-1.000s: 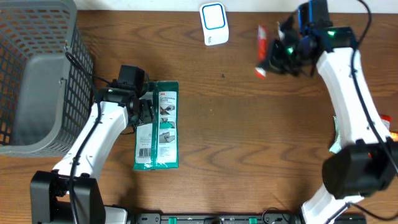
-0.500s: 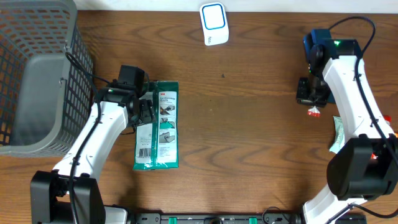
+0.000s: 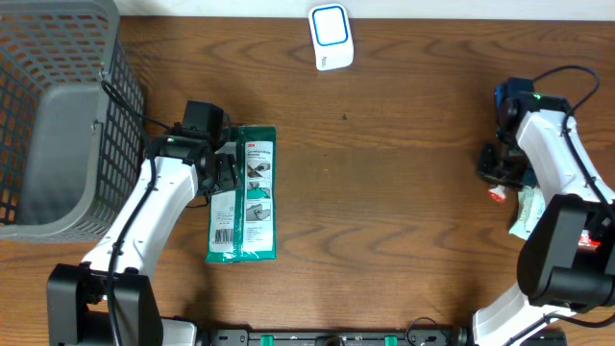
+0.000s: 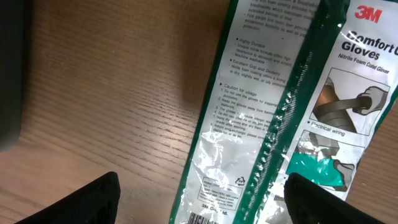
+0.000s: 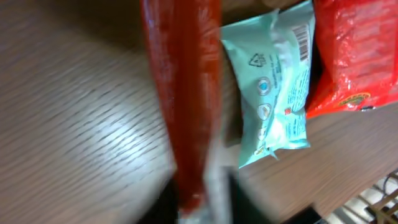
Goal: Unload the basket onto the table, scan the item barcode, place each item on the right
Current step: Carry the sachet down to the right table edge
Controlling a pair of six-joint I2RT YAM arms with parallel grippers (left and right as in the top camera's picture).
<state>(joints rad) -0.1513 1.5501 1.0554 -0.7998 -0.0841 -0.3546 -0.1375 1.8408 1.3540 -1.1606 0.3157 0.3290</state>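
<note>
At the wooden table [image 3: 384,211] we see the left pincer [image 4: 211,200] poised low over a green 3M gloves pack [image 4: 280,112], its two dark fingertips [image 4: 93,199] standing wide apart with nothing gripped; the pack lies flat directly beneath and between them, printed side up, and runs on past the tips. Across the table the right pincer [image 3: 495,171] points down at the wood near the edge, and a red tube [image 5: 180,106] lies right at its tips, stretching straight along the middle of the wrist camera's view. That view is blurred, and we cannot tell whether the right jaws are apart, together or clamped on the tube. Just to the side of the tube, a little further from this pincer, sits a mint-green packet [image 5: 273,87] with a barcode on its upper corner, and touching it on the outer side is a red bag [image 5: 357,56]. The white scanner [image 3: 330,37] stands well away from both pincers at the far edge, roughly between them. A grey plastic basket [image 3: 58,58] sits beyond the left arm, on its outer side.
</note>
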